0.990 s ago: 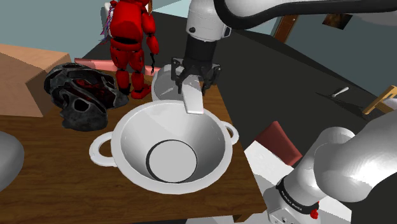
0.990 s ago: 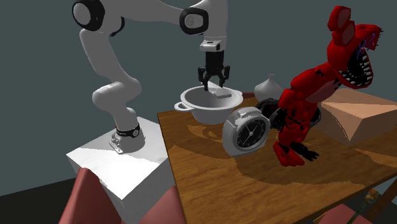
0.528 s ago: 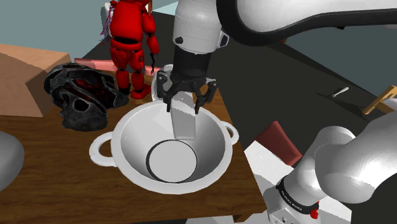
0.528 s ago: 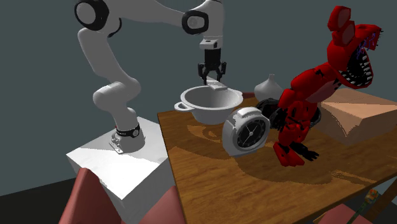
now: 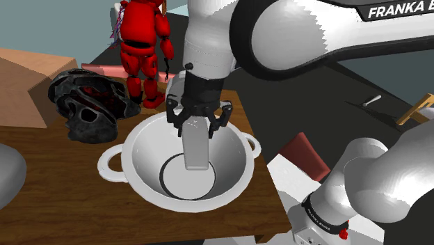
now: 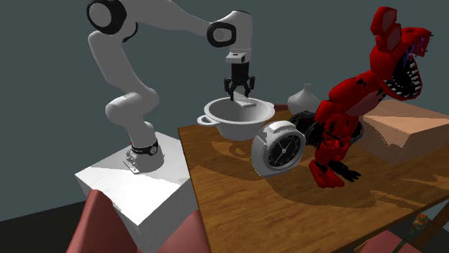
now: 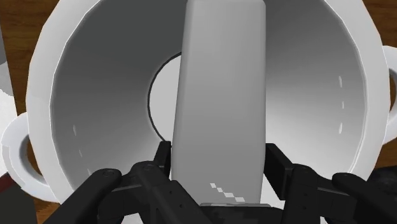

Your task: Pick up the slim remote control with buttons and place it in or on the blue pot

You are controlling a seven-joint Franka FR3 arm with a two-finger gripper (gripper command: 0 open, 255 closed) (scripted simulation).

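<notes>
The white arm [image 6: 162,16] climbs to a high elbow, then reaches level across to a spot above the white pot [image 6: 237,128]. There the wrist [image 5: 207,42] turns straight down. The black jaws hang just over the pot's mouth, clamped on one end of a flat grey remote [image 5: 197,147], which sticks out nearly level above the pot.

The jaws have come in from the far rim of the pot [image 5: 145,166], nearer and lower now, and the remote [image 5: 197,152] is still held above the pot, its tip over the round floor.
</notes>
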